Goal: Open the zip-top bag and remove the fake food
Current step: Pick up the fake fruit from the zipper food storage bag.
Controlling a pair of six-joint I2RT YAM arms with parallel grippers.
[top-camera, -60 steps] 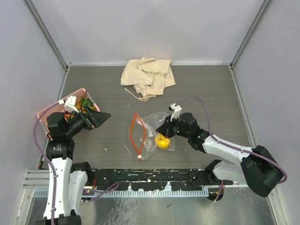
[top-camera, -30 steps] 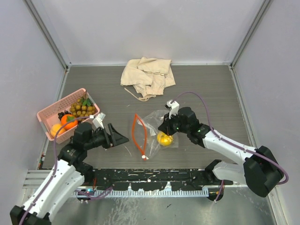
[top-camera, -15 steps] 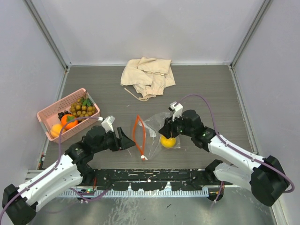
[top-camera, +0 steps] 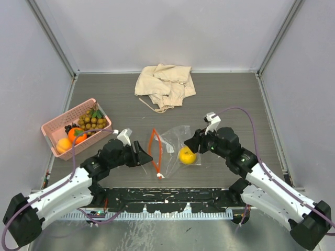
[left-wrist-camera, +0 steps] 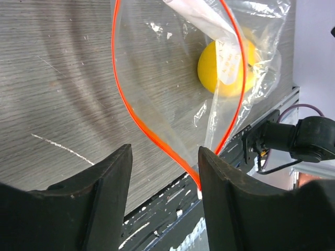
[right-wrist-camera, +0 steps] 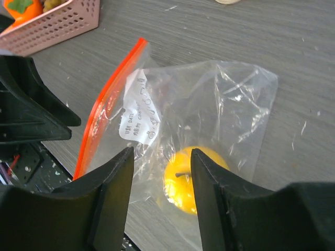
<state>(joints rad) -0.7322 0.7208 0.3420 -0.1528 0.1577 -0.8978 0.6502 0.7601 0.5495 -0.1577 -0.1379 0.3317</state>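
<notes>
Two seconds on from hovering over the pink mesh basket (top-camera: pixel 48 140), the left gripper (top-camera: pixel 147 158) now lies stretched low across the table toward the middle, its tips at the left side of the zip-top bag (top-camera: pixel 170 140). Opposite it, the right gripper (top-camera: pixel 188 144) has let go and drawn back to the right.

The task looks nearly done. The bag lies near the table's centre, its orange zip strip (right-wrist-camera: pixel 107 102) parted into a long loop, so the mouth stands open. A berry cluster (top-camera: pixel 92 121), dark grapes (top-camera: pixel 69 127) and orange fruits (top-camera: pixel 76 135) sit in the basket at far left. Only the yellow lemon (top-camera: pixel 187 155) remains inside the plastic, toward the bag's right end.

On the left wrist view, the fingers stand apart and grip nothing, with the near end of the zip loop running between them. The right gripper's fingers are likewise spread and empty, angled down over the bag with the lemon framed in the gap. A beige cloth (top-camera: pixel 165 79) lies bunched at the far edge.
</notes>
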